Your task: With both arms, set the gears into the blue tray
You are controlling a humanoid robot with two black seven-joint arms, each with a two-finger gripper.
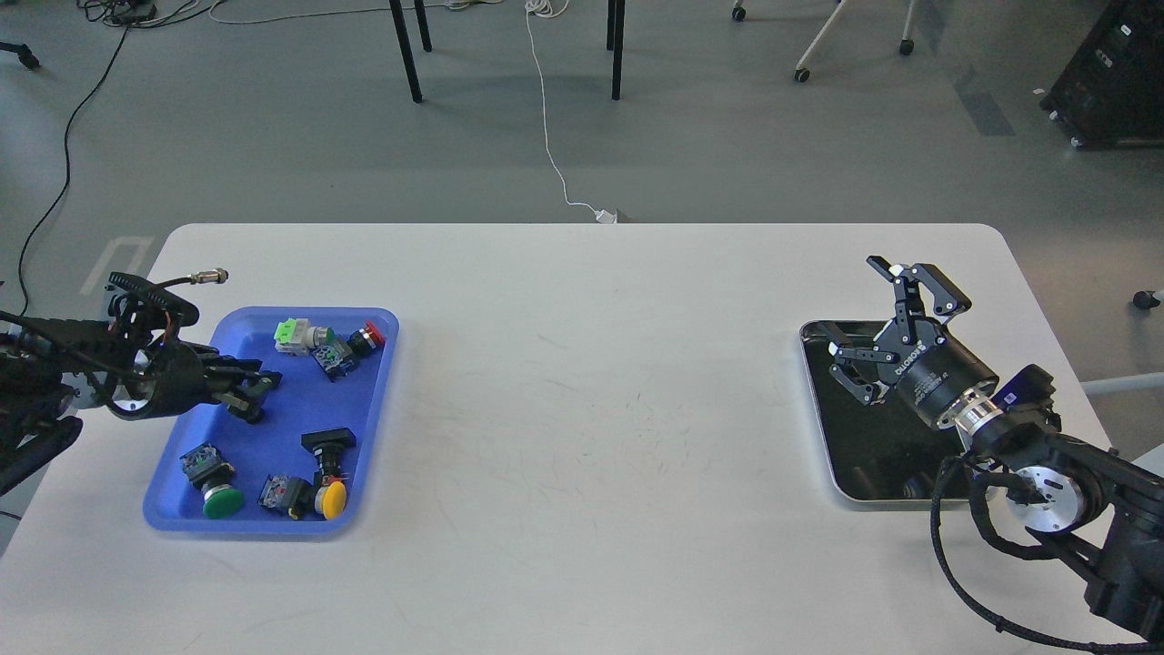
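bright blue plastic tray [377, 400] at nine o'clock holds capped push-button switches [314, 491]; left gripper [259, 391] over it, grip state unclear. right gripper [878, 327] spread wide over shiny steel tray [818, 428] at three o'clock.

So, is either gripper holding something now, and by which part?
Right gripper: open, holding nothing, above the steel tray. Left gripper, over the blue tray: cannot tell.

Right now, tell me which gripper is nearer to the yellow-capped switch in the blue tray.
Left. The left gripper hovers over the blue tray, just up and left of the yellow-capped switch. The right gripper is far across the table, above the steel tray.
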